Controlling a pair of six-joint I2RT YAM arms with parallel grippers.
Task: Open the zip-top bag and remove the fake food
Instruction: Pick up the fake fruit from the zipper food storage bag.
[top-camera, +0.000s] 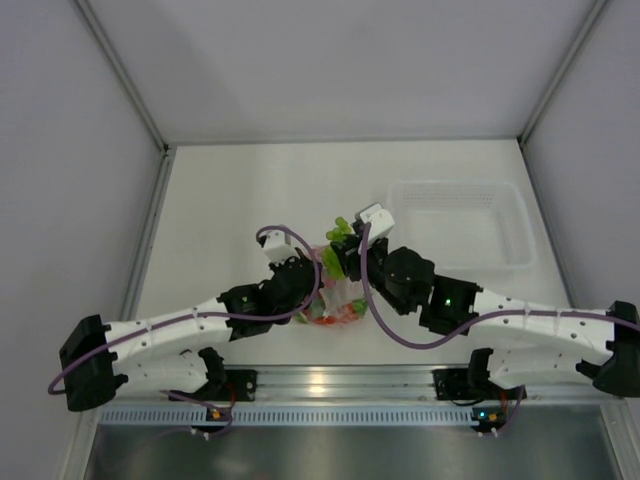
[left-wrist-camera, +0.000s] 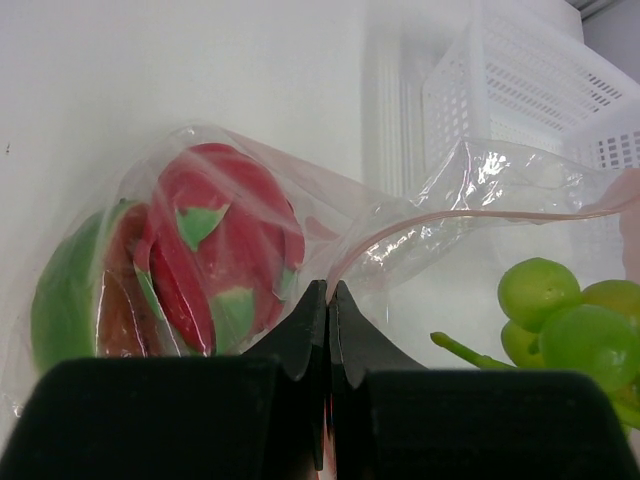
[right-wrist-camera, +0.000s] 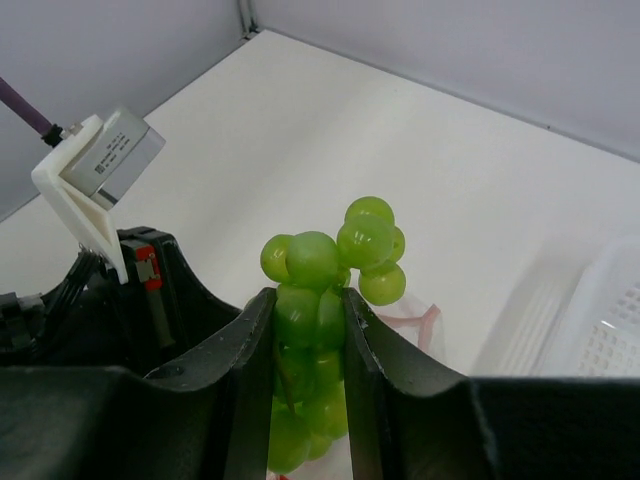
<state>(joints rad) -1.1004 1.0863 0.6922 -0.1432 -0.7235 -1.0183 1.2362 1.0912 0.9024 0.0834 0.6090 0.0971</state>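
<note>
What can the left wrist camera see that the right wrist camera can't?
Only the left wrist view: the red toy fruit inside the zip-top bag, and the left gripper pinched shut on the bag's film. Only the right wrist view: the right gripper squeezing the green grapes. Both: the grapes, the white basket and a bit of the bag's pink strip.
</note>
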